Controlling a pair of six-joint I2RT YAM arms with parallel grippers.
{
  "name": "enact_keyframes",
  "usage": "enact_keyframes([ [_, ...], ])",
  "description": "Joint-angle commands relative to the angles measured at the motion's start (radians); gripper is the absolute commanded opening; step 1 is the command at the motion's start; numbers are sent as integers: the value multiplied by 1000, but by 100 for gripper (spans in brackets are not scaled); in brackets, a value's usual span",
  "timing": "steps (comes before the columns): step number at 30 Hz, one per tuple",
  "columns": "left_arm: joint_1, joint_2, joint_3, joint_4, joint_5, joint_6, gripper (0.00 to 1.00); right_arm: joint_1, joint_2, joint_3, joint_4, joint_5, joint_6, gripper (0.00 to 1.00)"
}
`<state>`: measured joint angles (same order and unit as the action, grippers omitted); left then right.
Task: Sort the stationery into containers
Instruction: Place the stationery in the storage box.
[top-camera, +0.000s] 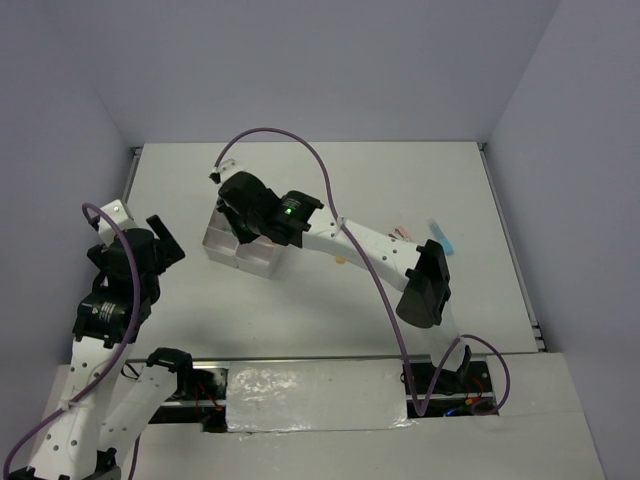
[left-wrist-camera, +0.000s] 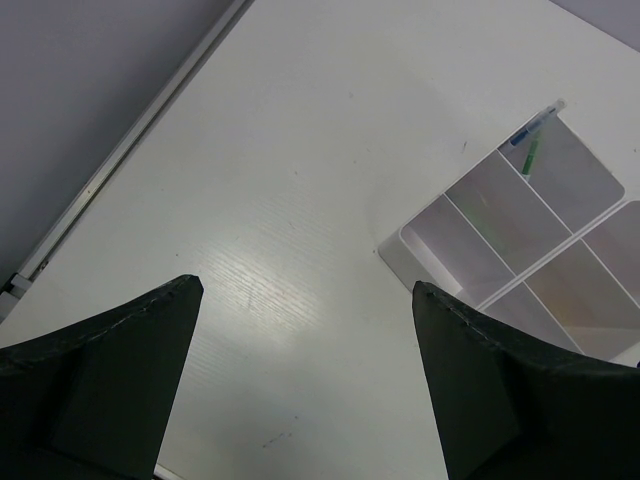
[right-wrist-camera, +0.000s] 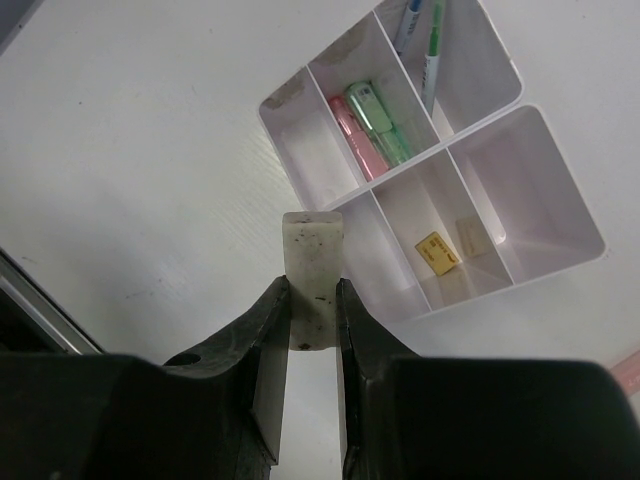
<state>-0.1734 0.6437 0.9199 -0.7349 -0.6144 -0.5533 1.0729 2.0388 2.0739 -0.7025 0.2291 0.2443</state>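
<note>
Holding a whitish eraser block (right-wrist-camera: 312, 270) in the right gripper (right-wrist-camera: 312, 300): jaws pinched narrow on its lower half, top end poking out past the tips. From the overhead cam that arm is reaching across to the divided box (right-wrist-camera: 585, 240) at table centre-left, and the eraser hangs over the box's near edge, not yet inside any compt.

Pink marker (right-wrist-camera: 350, 135) and green marker (right-wrist-camera: 378, 120) share one compt, and the pens (right-wrist-camera: 425, 40) have the next. A small yellow piece (right-wrist-camera: 437, 250) and a tan piece (right-wrist-camera: 467, 232) lie in a lower compt, which is prob the target.

To do it well I'd centre the block over that compt, clear of the divider walls. Then I'd drop low before letting go so it doesn't bounce out, and open only enough to release.

Left gripper (left-wrist-camera: 305, 288) is spread wide w/ nothing in it, over bare table beside the box.
</note>
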Motion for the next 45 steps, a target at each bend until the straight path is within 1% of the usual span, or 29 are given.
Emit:
enact_keyframes([
  [1,5,-9,4,35,4,9,99,1,-57,11,32,9,-11,10],
  [6,5,-4,4,37,5,10,99,2,-72,5,29,21,-10,10],
  [11,5,-1,4,37,8,10,99,2,-114,-41,37,52,-13,10],
  [17,5,-3,2,40,8,12,99,-2,-132,-60,1,98,-62,9],
  [24,5,-6,4,40,10,13,99,-31,-193,-140,-9,156,-54,9],
  [26,5,-10,4,40,10,12,99,-37,-200,-152,1,136,-56,9],
  [32,5,-21,2,40,8,13,99,-44,-184,-153,-8,145,-54,9],
  [45,5,-22,4,38,4,13,99,-45,-250,-230,26,142,-48,9],
])
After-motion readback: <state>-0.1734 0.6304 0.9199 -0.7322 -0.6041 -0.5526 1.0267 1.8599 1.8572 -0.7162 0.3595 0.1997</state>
